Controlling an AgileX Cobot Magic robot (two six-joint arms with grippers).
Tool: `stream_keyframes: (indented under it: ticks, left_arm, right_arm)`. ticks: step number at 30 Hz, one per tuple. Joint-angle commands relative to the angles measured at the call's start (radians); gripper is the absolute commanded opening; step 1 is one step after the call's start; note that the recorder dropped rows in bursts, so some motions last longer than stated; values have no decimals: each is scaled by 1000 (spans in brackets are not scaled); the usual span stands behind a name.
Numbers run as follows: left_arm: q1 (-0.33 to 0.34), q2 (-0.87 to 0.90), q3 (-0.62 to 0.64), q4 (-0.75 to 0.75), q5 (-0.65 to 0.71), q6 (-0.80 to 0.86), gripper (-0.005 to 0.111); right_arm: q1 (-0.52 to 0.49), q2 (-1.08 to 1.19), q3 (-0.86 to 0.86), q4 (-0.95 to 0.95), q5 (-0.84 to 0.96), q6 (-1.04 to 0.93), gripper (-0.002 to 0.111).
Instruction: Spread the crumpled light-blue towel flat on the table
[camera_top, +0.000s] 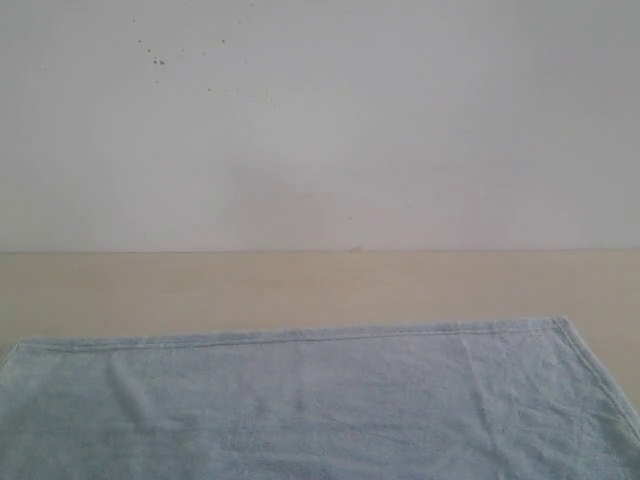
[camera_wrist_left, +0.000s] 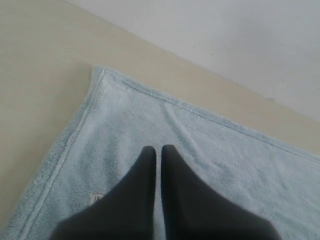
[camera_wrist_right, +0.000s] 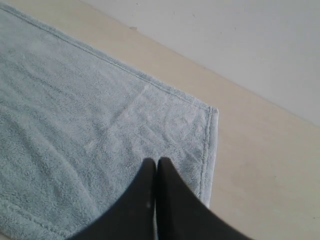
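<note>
The light-blue towel (camera_top: 320, 400) lies spread flat on the beige table (camera_top: 320, 285), filling the near part of the exterior view, its far hem straight and both far corners showing. No arm appears in that view. In the left wrist view my left gripper (camera_wrist_left: 158, 148) hovers shut over the towel (camera_wrist_left: 210, 150) near its far left corner, holding nothing. In the right wrist view my right gripper (camera_wrist_right: 156, 161) is also shut and empty, above the towel (camera_wrist_right: 75, 115) close to its far right corner.
A white wall (camera_top: 320, 120) with small dark specks rises behind the table's far edge. A strip of bare table runs between the towel's hem and the wall. A small white label (camera_wrist_left: 95, 198) is sewn on the towel near the left gripper.
</note>
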Motion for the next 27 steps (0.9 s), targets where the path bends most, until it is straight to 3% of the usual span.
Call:
stream_keyframes:
  ticks: [1,7,11,27]
  left_arm:
    - [-5,-1,4,0,-46,-2,4]
    - [-5,-1,4,50,-48,-2,4]
    - [-5,-1,4,68,-48,-2,4]
    - [-5,-1,4,77,-48,-2,4]
  right_arm:
    - [-3,0,0,-6,-3,8,0]
    - [-27,-34,0,-2,-26,2,0]
    - [-32,-34,0,-181,-7,-89,0]
    - [-32,-34,0,-184,-7,-86,0]
